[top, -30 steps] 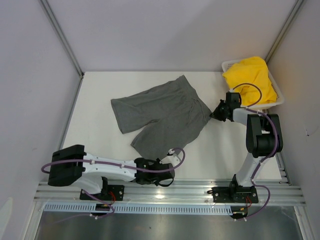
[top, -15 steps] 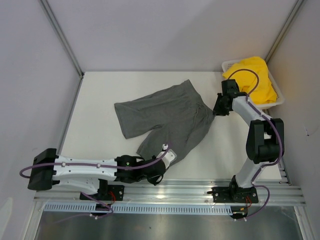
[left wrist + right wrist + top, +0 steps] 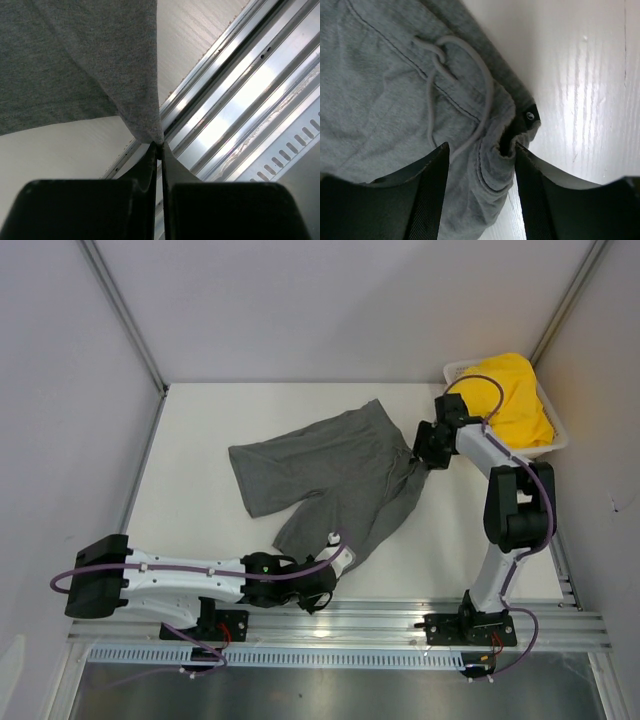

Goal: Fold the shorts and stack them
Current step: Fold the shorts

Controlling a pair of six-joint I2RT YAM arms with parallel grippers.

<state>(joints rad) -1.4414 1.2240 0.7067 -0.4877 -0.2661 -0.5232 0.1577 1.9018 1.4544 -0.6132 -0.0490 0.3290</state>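
The right gripper (image 3: 480, 150) has just opened, freeing the waistband of the plain dark grey cloth shorts (image 3: 320, 465). The left gripper (image 3: 160, 146) stays clamped on a leg hem; flattening likely comes next.

Top external view: taken from above and behind the arm bases, aimed down and forward over the whole worktop (image 3: 190, 440). It is distant. The mounting rail (image 3: 380, 620) is seen along the lower edge, with walls at the top and sides.

Left wrist view: taken from just behind the left tool (image 3: 159, 150) and aimed along it, very close. The upper left is filled by the grey shorts (image 3: 75, 60), and the right is crossed by the rail.

Right wrist view: taken from just behind the right tool (image 3: 479, 155) and pointed down at the worktop, very close.

Shared: the grey shorts and bare worktop are covered by all three views. The rail is covered by the top and left wrist views only.
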